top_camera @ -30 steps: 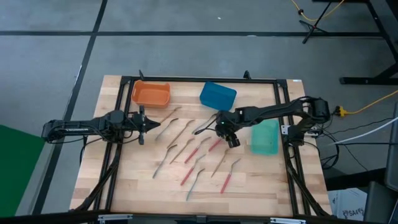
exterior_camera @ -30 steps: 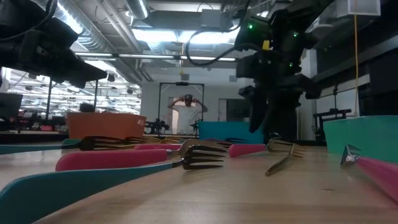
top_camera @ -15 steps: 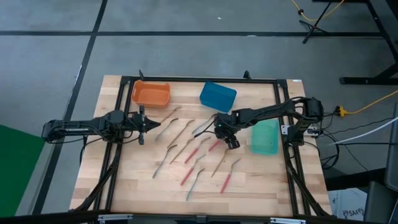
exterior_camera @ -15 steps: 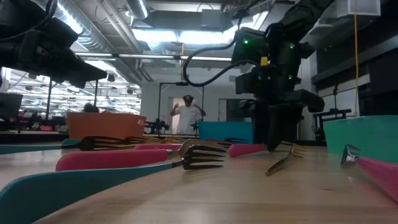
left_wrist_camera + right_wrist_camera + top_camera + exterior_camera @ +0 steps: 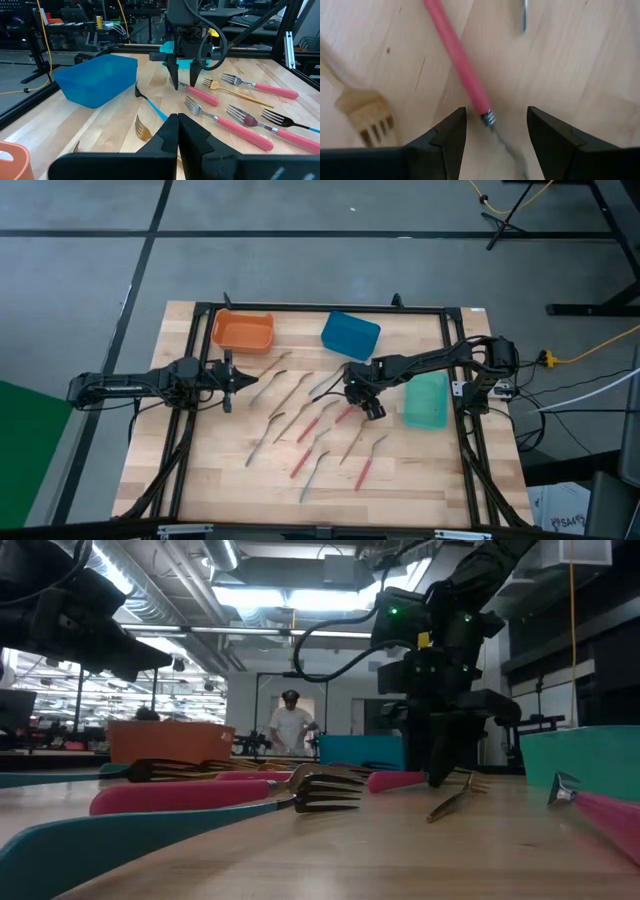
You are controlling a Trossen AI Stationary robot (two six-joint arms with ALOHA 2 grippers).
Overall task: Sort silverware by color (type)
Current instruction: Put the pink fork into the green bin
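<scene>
Several forks lie flat across the middle of the table [image 5: 420,480]; some have red handles, some are gold and some have blue handles. My right gripper [image 5: 362,397] points steeply down, open, low over one red-handled fork [image 5: 460,55]. In the right wrist view its two fingers stand on either side of the spot where the red handle meets the metal neck [image 5: 487,119], without touching it. The left wrist view shows the same gripper [image 5: 184,84] at the far end of that red handle [image 5: 204,95]. My left gripper [image 5: 240,377] waits shut at the table's left.
An orange bin [image 5: 242,331] stands at the far left, a blue bin [image 5: 350,333] at the far middle, and a green bin [image 5: 425,400] just right of my right gripper. A gold fork [image 5: 367,117] lies close beside the red one. A person stands far behind the table [image 5: 291,725].
My right gripper has come down toward the red-handled fork, staying open. The forks and my left arm have kept still.
</scene>
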